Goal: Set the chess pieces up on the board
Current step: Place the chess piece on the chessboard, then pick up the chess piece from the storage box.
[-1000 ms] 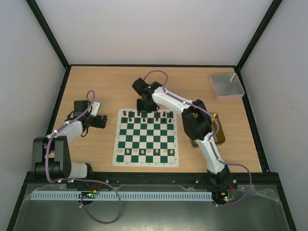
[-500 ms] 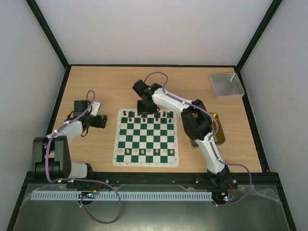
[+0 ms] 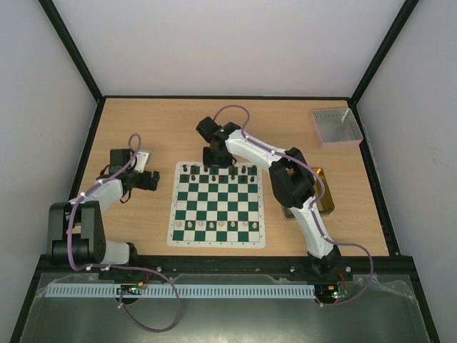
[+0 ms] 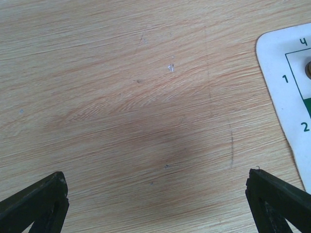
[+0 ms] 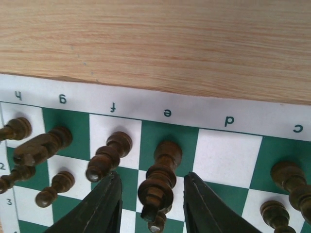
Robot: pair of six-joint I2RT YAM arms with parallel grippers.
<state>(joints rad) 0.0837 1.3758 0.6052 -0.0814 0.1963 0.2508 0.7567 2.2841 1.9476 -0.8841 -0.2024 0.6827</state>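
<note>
From above, shows the board (image 3: 216,204) flat on the wooden table (image 3: 143,128) between the two arms, with dark pieces (image 3: 230,171) lined along its far edge and light pieces (image 3: 211,225) in a row close to its near edge. Places the right claw (image 3: 213,161) over the far row, near the middle. At the left wrist, looks down on bare table, with the left claw (image 4: 155,173) spread wide and holding nothing, and one board corner at the right edge. At the right wrist, catches the fingers (image 5: 104,204) parted on either side of a tall dark piece (image 5: 158,187) standing on the e-file at the board's edge. Leaves a gap on both sides, so no grip.
</note>
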